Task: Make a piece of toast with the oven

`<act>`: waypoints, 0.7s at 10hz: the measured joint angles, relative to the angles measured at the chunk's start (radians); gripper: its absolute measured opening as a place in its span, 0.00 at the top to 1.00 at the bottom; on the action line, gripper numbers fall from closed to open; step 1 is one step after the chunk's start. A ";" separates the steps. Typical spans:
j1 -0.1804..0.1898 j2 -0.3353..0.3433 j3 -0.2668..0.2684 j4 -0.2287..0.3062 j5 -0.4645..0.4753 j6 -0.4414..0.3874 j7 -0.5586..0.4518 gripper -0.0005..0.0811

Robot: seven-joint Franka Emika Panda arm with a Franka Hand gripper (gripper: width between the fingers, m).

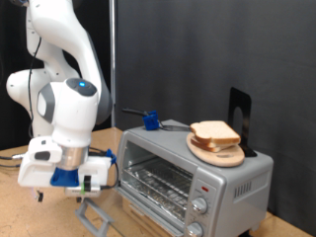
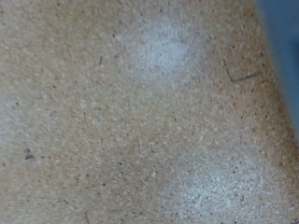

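Note:
The oven (image 1: 225, 183) is a silver-grey box at the exterior view's right, with its wire rack (image 1: 158, 181) showing at the front and two knobs on the right. On its roof a round wooden plate (image 1: 219, 155) carries two stacked slices of toast (image 1: 213, 131), pale bread with a tan crust. My gripper (image 1: 81, 186), a white hand with blue parts, hangs low over the table just left of the oven's front. It points down and holds nothing that I can see. The wrist view shows speckled tabletop (image 2: 131, 121), a blue-grey piece at the right edge and none of the fingers.
A grey frame-like piece (image 1: 96, 214) lies low beneath the hand by the oven's front; I cannot tell whether it is the door. A small blue object (image 1: 150, 120) and a black stand (image 1: 240, 114) sit on the oven's roof. A dark curtain hangs behind.

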 joint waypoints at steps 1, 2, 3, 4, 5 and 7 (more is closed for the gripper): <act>0.000 0.044 0.004 0.010 0.006 0.032 0.008 0.00; 0.000 0.086 0.007 0.025 0.013 0.055 0.011 0.00; 0.000 0.118 0.011 0.036 0.024 0.080 0.007 0.00; -0.002 0.135 0.023 0.040 0.058 0.093 -0.024 0.00; -0.013 0.135 0.046 0.042 0.121 0.095 -0.091 0.00; -0.049 0.091 0.109 0.041 0.310 0.076 -0.321 0.00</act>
